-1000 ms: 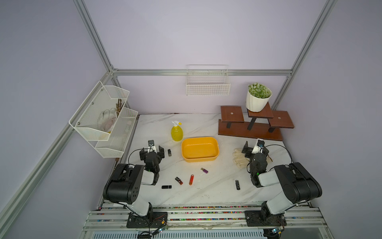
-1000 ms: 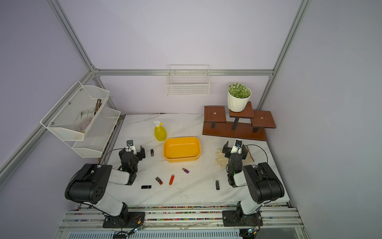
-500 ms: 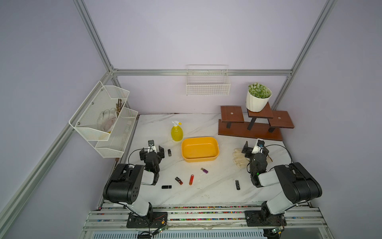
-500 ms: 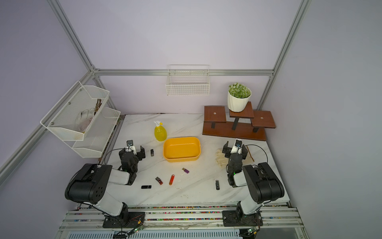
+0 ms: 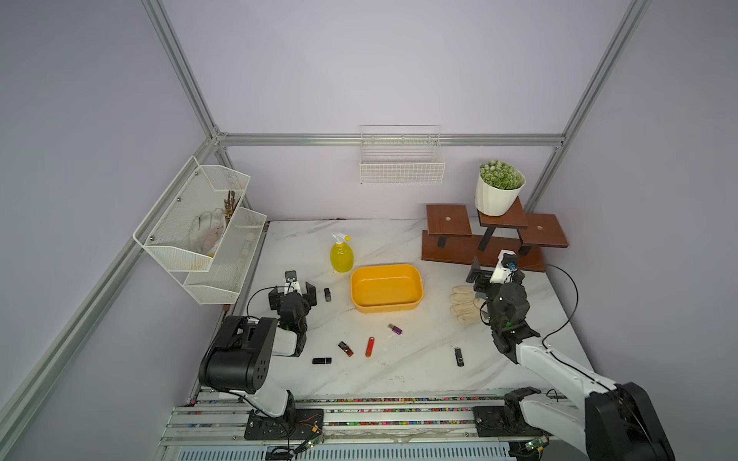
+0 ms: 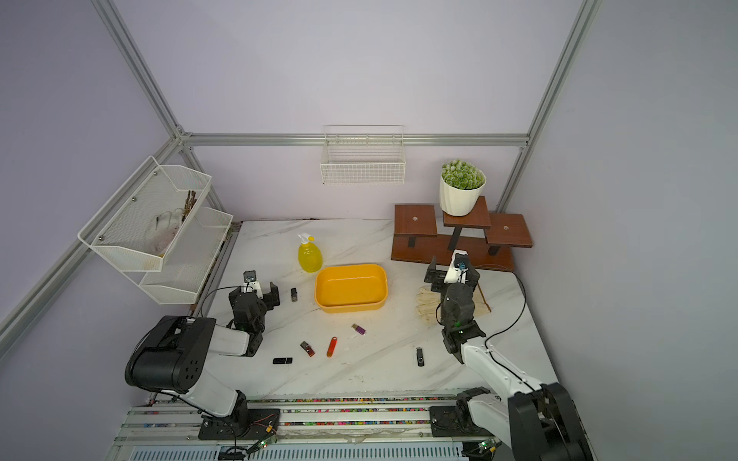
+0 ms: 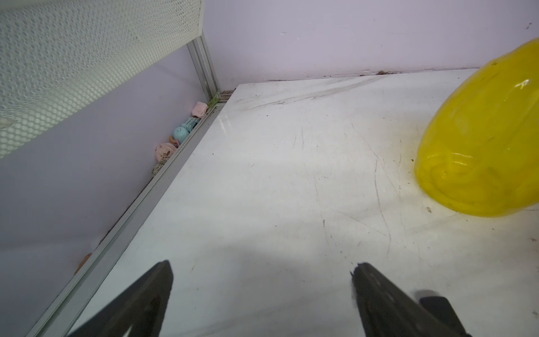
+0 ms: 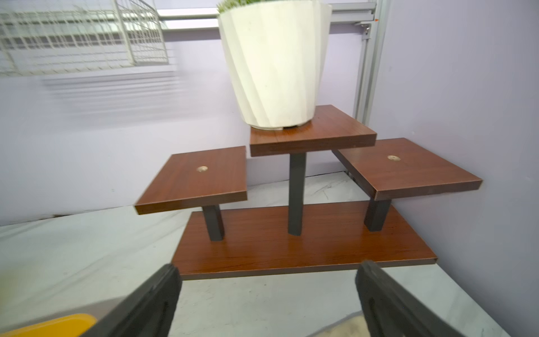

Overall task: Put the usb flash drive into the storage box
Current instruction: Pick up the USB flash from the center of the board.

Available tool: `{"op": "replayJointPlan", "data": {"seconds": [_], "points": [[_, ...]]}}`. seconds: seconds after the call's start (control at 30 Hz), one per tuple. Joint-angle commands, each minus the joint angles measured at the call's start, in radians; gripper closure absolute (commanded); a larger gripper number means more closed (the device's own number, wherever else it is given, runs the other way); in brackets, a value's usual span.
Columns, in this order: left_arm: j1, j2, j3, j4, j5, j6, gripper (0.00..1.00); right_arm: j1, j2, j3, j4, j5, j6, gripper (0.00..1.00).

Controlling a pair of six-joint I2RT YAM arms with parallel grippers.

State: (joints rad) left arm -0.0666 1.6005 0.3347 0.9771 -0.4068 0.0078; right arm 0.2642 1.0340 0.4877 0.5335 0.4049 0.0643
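Step judged: first pick, not yet begun; the storage box [image 5: 386, 287] was seen empty. Nearest the front rail, a black drive [image 5: 321, 361], a dark-red drive [image 5: 346, 348] and an orange drive [image 5: 369, 346] were laid behind the left gripper [image 5: 292, 294], on its box side. A second black drive [image 5: 459, 356] was laid behind the right gripper [image 5: 495, 275], and a purple drive [image 5: 395, 329] roughly between the two grippers. The closest usb flash drive [image 5: 327, 294] was found just beside the left gripper's box-side finger, between it and the box.

That one should be taken by the left arm. Jaws to be centred across its narrow width, lowered to the table, then carried over the rolled rim before release. Being small and flat, it could be skidded away if clipped.

Left gripper: jaws were seen wide apart, empty, held low, arm folded close to its base. Right gripper: jaws were seen wide apart, empty, wrist raised over the gloves [image 5: 463, 304], aimed at the wooden stand [image 8: 303, 245] beyond.
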Motion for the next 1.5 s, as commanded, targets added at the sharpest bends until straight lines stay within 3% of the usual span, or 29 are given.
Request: {"op": "replayJointPlan", "data": {"seconds": [0.0,0.1,0.2,0.37,0.5,0.6,0.77,1.13,1.27,1.47], "points": [[0.011,-0.024,0.038,-0.006,0.034,-0.017,0.00,0.059,-0.076,0.120,-0.521,0.008,0.147,0.00],[0.019,-0.028,0.040,-0.019,0.052,-0.023,0.00,0.084,-0.054,0.241,-0.816,0.018,0.337,0.01],[0.019,-0.028,0.041,-0.020,0.053,-0.023,0.00,0.126,0.006,0.341,-1.060,-0.036,0.430,0.01],[0.019,-0.028,0.040,-0.017,0.052,-0.022,0.00,0.251,0.079,0.421,-1.326,-0.058,0.562,0.01],[0.019,-0.029,0.038,-0.013,0.051,-0.023,0.00,0.286,0.103,0.414,-1.466,-0.111,0.649,0.01],[0.020,-0.028,0.038,-0.012,0.051,-0.022,0.00,0.319,0.075,0.362,-1.494,-0.157,0.694,0.01],[0.020,-0.028,0.038,-0.014,0.051,-0.021,0.00,0.374,0.032,0.244,-1.438,-0.248,0.755,0.11],[0.020,-0.029,0.035,-0.011,0.049,-0.021,0.00,0.404,0.119,0.166,-1.416,-0.313,0.731,0.30],[0.019,-0.028,0.036,-0.011,0.049,-0.022,0.00,0.405,0.171,0.154,-1.368,-0.315,0.723,0.43],[0.020,-0.028,0.036,-0.012,0.049,-0.021,0.00,0.403,0.248,0.154,-1.345,-0.307,0.702,0.47]]}}
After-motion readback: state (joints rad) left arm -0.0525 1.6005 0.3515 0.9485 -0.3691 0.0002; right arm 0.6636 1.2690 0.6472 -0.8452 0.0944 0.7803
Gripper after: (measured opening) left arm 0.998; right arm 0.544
